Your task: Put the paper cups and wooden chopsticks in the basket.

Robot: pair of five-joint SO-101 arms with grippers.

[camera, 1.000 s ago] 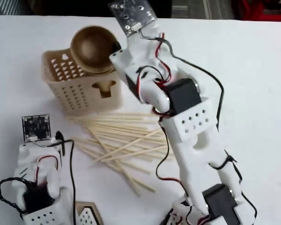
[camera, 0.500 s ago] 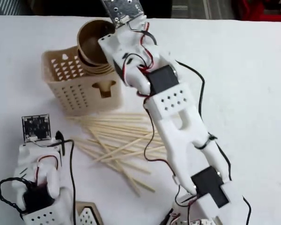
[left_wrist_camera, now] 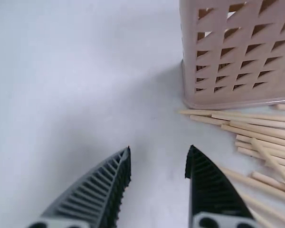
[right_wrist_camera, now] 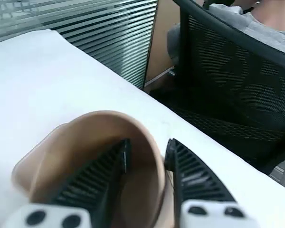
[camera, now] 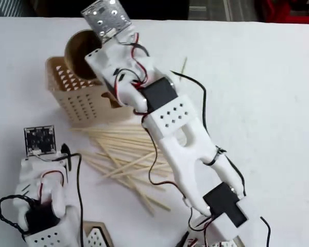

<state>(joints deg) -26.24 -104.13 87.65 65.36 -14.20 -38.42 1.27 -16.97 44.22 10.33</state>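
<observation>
A paper cup (camera: 78, 49) is held clamped at its rim by the right jaws, one jaw inside and one outside. The cup is tilted over the far rim of the basket (camera: 85, 100). The wooden chopsticks (camera: 131, 154) are strewn on the table (camera: 268, 87), just in front of the basket. The left jaws are held apart and empty, low over the table beside a basket corner.

One basket (camera: 85, 105), several paper cups (camera: 76, 51), and perhaps twenty chopsticks (camera: 129, 146), too tangled to count.
</observation>
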